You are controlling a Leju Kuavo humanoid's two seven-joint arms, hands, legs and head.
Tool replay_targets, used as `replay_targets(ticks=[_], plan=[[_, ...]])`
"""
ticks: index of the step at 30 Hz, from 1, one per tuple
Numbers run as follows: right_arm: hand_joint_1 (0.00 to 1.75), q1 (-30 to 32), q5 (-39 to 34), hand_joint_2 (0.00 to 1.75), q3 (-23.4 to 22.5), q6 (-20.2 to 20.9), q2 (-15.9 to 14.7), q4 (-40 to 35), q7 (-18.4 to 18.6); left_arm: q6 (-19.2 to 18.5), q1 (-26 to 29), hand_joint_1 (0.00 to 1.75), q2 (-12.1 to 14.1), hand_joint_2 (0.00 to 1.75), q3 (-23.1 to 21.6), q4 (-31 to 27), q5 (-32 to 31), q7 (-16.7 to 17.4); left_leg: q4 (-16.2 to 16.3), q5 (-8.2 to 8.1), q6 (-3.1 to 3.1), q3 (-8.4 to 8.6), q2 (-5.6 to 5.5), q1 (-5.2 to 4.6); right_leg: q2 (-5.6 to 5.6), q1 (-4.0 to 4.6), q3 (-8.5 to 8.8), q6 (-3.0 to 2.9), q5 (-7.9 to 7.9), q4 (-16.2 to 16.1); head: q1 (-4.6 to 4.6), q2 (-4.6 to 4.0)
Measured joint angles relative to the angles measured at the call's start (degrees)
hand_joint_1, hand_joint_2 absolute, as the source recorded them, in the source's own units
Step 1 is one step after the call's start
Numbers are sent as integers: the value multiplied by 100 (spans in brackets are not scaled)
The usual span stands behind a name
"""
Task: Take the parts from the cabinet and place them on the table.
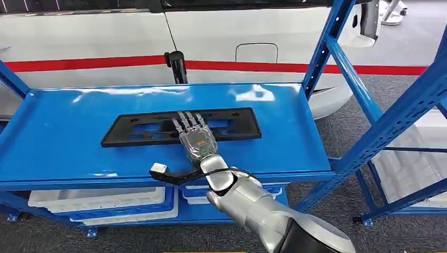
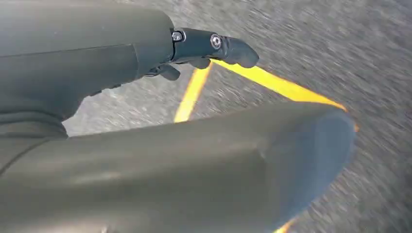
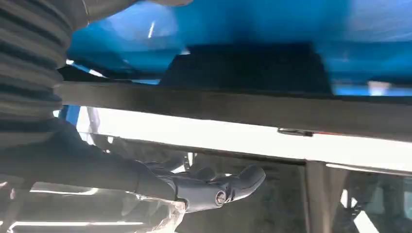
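A white vehicle with a red barrier belt in front of it stands behind the glossy blue metal shelf (image 1: 63, 137). The right hand (image 1: 193, 133) lies with fingers spread flat on the long black plastic frame-shaped part (image 1: 126, 134) mid-shelf, apparently pressing rather than gripping. The left hand (image 2: 204, 48) hangs over grey floor, fingers extended, holding nothing.

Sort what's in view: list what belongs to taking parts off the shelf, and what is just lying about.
Job:
black part, lying flat on the shelf
blue shelf
right hand, fingers stretched over the part's middle

Lying about:
white bins on the lower level
white car behind the rack
yellow floor lines
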Motion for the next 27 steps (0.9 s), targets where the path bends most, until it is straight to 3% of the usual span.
replay_targets(ticks=[1, 3, 4, 5, 6, 8, 9, 10, 12, 16, 17, 18, 19, 20, 21, 22, 24, 25, 26, 27], plan=[[14, -17, 18, 175, -26, 24, -3, 52, 55, -20, -31, 0, 0, 0, -11, 0, -33, -7, -5, 5, -27, -2, 4, 10, 0, 13, -3, -20, 6, 10, -5, 0], [23, -56, 53, 175, -74, 39, 2, 140, 127, -26, -87, 0, -15, 0, -33, 0, -77, -11, -17, 27, -97, -1, 5, 44, 5, 24, -4, -84, 37, 1, -3, 0], [126, -70, 55, 175, -97, 39, 15, 178, 151, -22, -104, 0, -13, 0, -35, 0, -105, -13, 28, -2, -118, -30, 7, 82, 7, -80, 23, -131, 70, -28, -2, 0], [140, -86, 59, 175, -129, 40, 17, 230, 177, -11, -113, 0, -13, 0, -42, 0, -107, -18, 206, -145, -149, -83, 20, 81, 14, -64, 28, -151, 71, -29, -18, 0], [148, -91, 81, 175, -158, 35, 28, 291, 182, -7, -120, 0, -17, 0, -53, 0, -112, -18, 618, -409, -190, -263, 26, 102, 11, -61, 29, -181, 75, -28, -51, 0], [152, -87, 195, 175, -225, 9, 24, 415, 203, 21, -125, 0, -20, 0, -90, 0, -133, -16, 1592, -832, -255, -716, 31, 130, 11, -42, 20, -181, 74, -22, -44, 0], [152, -84, 241, 175, -267, 2, 19, 468, 221, 44, -125, 0, -22, 0, -101, 2, -142, -16, 1882, -890, -272, -858, 31, 138, 12, -33, 20, -180, 74, -21, -48, 0], [152, -85, 293, 175, -300, 2, 15, 514, 236, 59, -126, 0, -22, 0, -114, 2, -156, -11, 1884, -819, -273, -874, 32, 145, 13, -32, 23, -179, 73, -20, -42, 0], [152, -86, 393, 175, -379, -6, -7, 564, 262, 79, -132, 0, -22, 0, -123, 0, -166, 2, 1308, -439, -260, -618, 34, 156, 25, -32, 32, -177, 71, -18, -44, 0], [152, -86, 394, 175, -385, -6, -9, 564, 263, 79, -134, 0, -22, 0, -125, 0, -168, 2, 1248, -407, -259, -589, 34, 156, 26, -32, 32, -177, 71, -18, -44, 0], [152, -91, 433, 175, -420, -11, -16, 580, 280, 90, -144, 0, -22, 0, -129, 0, -173, 6, 839, -200, -244, -391, 34, 158, 36, -32, 37, -175, 71, -19, -46, 0], [152, -91, 479, 175, -496, -11, -18, 610, 289, 105, -166, 0, -22, 0, -133, 0, -188, 17, 226, 32, -188, -85, 35, 156, 40, -28, 40, -172, 71, -22, -44, 0], [161, -110, 514, 175, -594, -22, -44, 645, 298, 111, -195, 0, -22, 0, -136, 0, -199, 19, 81, -51, -115, -41, 33, 84, 39, 36, -5, -67, 59, -18, -31, 0], [166, -121, 575, 175, -663, -17, -66, 665, 352, 118, -204, 0, -42, 0, -140, 0, -225, 41, -80, 54, 39, 41, 61, 90, 16, 46, -84, 32, -5, 91, -26, 0], [166, -130, 619, 175, -687, -2, -79, 682, 367, 131, -213, 0, -50, 0, -144, 0, -230, 57, -84, 70, 93, 26, 61, 84, 17, 50, -270, -15, -210, 449, -16, 0], [164, -114, 684, 175, -695, 11, -109, 693, 394, 133, -221, 0, -57, 0, -151, 0, -236, 76, -82, 73, 107, 13, 59, 69, 18, 41, -519, -59, -417, 934, 0, 0], [168, -76, 768, 175, -737, 24, -164, 702, 435, 133, -220, 0, -63, 0, -171, 0, -285, 94, -79, 75, 115, -6, 56, 48, 17, 37, -948, -67, -665, 1762, 0, 0], [166, -68, 833, 175, -785, 22, -193, 709, 455, 131, -221, 0, -66, 0, -177, 0, -306, 120, -79, 76, 114, -5, 43, 39, 17, 37, -999, -32, -636, 1838, 2, 0], [168, -68, 892, 175, -811, -6, -214, 709, 481, 131, -222, 0, -74, 0, -182, 0, -348, 144, -76, 75, 114, -3, 34, 34, 17, 38, -895, 7, -515, 1624, -2, 0], [169, -65, 927, 175, -842, -26, -234, 709, 503, 133, -229, 0, -79, 0, -195, 0, -374, 159, -70, 75, 112, 0, 23, 30, 16, 38, -662, 47, -315, 1154, 4, 0]])
